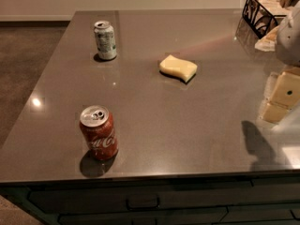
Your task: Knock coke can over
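Note:
The coke can (pixel 99 133) is red with white script and a silver pull-tab top. It stands upright near the front left of the grey countertop (pixel 187 121). My gripper (pixel 277 101) is cream-coloured and hangs well above the counter at the right edge of the view, far to the right of the can and apart from it. Its shadow falls on the counter below it. The white arm (pixel 288 35) rises behind it and is partly cut off by the frame.
A white-and-green can (pixel 105 40) stands upright at the back left. A yellow sponge (pixel 178 68) lies mid-counter. A black wire basket (pixel 263 11) sits at the back right corner. The counter's front edge runs just in front of the coke can, with drawers below it.

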Controlling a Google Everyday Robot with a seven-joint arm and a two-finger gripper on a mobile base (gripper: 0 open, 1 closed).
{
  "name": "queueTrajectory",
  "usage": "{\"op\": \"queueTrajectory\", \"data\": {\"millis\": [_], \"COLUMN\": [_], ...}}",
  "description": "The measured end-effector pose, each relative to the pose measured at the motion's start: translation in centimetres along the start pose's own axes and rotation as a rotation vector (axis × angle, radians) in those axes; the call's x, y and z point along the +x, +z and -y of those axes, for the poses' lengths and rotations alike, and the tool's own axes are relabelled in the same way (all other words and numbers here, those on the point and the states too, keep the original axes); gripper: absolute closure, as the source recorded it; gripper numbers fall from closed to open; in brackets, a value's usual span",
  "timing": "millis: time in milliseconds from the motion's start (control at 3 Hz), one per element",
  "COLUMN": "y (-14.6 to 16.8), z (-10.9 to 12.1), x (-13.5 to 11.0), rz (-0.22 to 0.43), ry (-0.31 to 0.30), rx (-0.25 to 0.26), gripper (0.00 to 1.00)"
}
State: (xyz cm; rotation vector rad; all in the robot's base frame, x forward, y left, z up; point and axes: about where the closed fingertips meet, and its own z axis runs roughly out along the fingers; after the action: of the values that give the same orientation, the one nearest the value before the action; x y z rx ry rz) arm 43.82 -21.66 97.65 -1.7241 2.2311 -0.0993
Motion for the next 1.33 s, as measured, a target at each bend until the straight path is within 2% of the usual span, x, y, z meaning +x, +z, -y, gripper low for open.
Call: {"op": "queueTrajectory", "data": {"millis": [333, 667, 1333], "y": [-0.1, 1.4, 5.8], "z": [0.1, -1.1, -5.7], "x": [-0.1, -3.4, -12.4], "rz": [0.002, 0.053, 0.252], "ry": [-0.001, -0.021, -0.081], "rx": [0.000, -0.045, -0.140], "gripper": [0.00, 0.00, 0.00]}}
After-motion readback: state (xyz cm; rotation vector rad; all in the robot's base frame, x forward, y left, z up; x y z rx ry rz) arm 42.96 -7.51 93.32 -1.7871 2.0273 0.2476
